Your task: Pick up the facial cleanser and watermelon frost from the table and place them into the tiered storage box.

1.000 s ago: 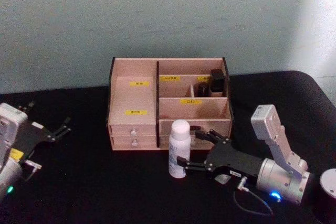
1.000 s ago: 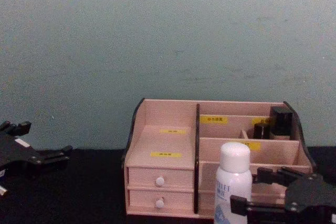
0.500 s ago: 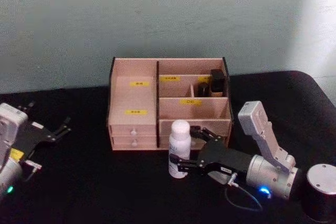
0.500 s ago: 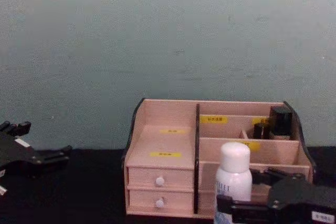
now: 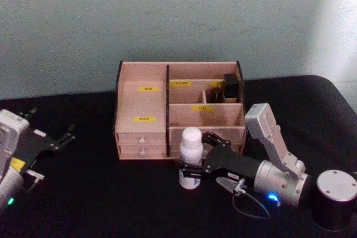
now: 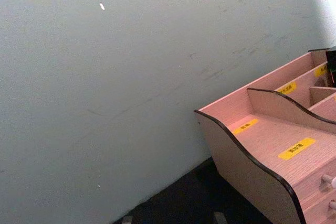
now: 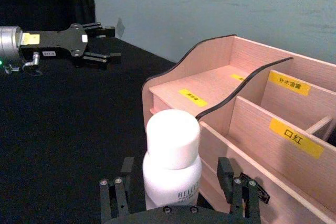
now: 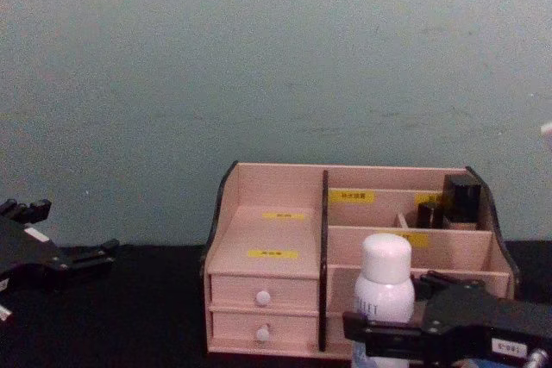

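The facial cleanser [image 5: 190, 157], a white bottle with a rounded white cap, stands upright on the black table just in front of the tiered storage box [image 5: 142, 104]. My right gripper [image 5: 192, 154] reaches in from the right, open. One finger sits on each side of the bottle's lower body. In the right wrist view the bottle [image 7: 172, 163] stands between the fingertips [image 7: 113, 194] with small gaps on both sides. The chest view shows the gripper [image 8: 384, 303] low around the bottle [image 8: 384, 286]. The watermelon frost is mostly hidden under my right gripper. My left gripper [image 5: 51, 122] rests open at the far left.
The box [image 8: 267, 230] stands against the pale wall, with yellow labels and two small white-knobbed drawers [image 5: 141, 144]. Two dark containers [image 5: 228, 86] stand in its back right compartment. A dark cylinder with a grey top [image 5: 334, 196] sits at the front right.
My right arm has slid left and forward, so its fingers now reach further around the bottle. The bottle stays upright in about the same spot. The left arm has not moved.
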